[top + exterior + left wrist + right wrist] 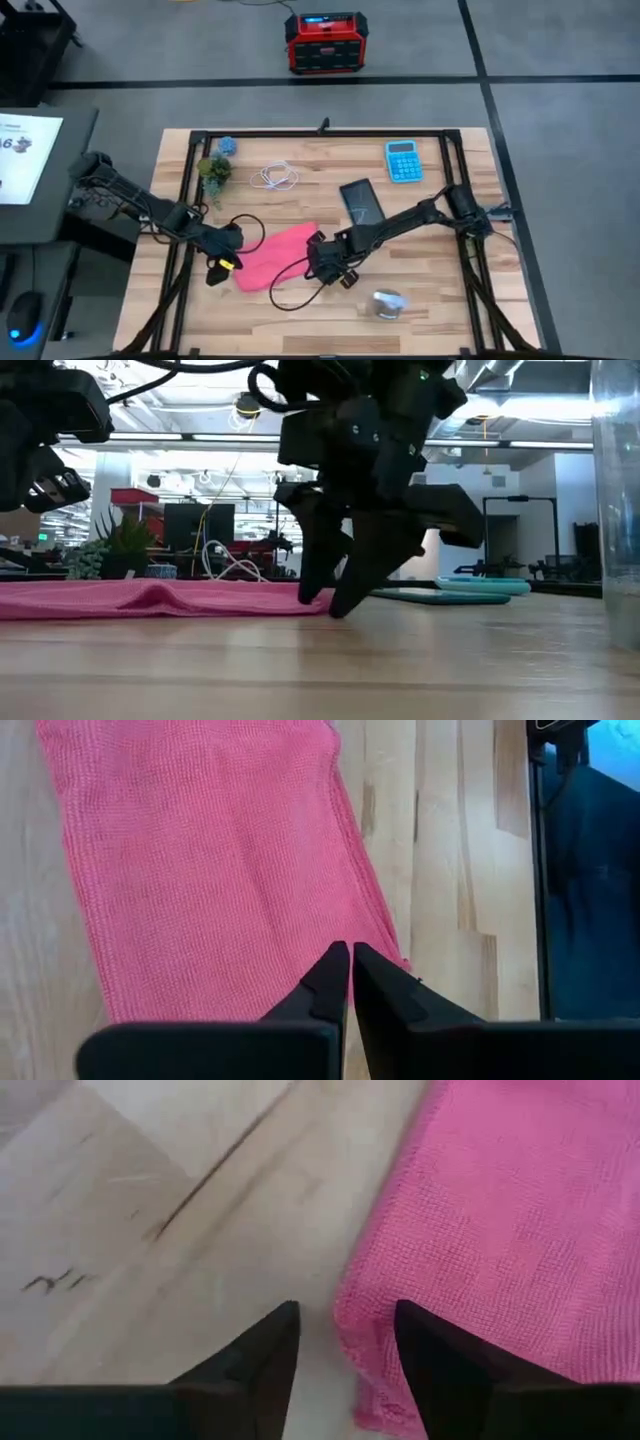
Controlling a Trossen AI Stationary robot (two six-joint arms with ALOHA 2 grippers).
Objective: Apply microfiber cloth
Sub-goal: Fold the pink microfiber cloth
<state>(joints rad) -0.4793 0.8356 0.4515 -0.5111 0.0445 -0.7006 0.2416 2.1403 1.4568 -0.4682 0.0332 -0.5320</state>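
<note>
Pink cloth [272,257] lies flat on the counter [440,290], lower centre of the high view, slightly crumpled w/ a low ridge seen in the low view; left tool [228,243] sits at the cloth's left edge, right tool [322,262] at its right edge.

Left tool: fingers together, tips nearly touching, over the cloth's edge in the left wrist view; nothing clamped.

Right tool: fingers apart, pointing down at the counter; in the right wrist view one finger [262,1352] is over bare wood, the other [440,1350] over the cloth's corner, cloth edge betw. them; low view shows the tips [340,600] at counter level just beside the cloth's end; grip on fabric not seen.

Other things, high view: phone [361,201] centre-right, just above the right arm; blue calculator [404,160] upper right; white cable [275,178] upper centre; small plant [214,170] upper left; clear cup [388,304] lower right, well apart from the cloth; red box [322,42] on the floor beyond the counter.
</note>
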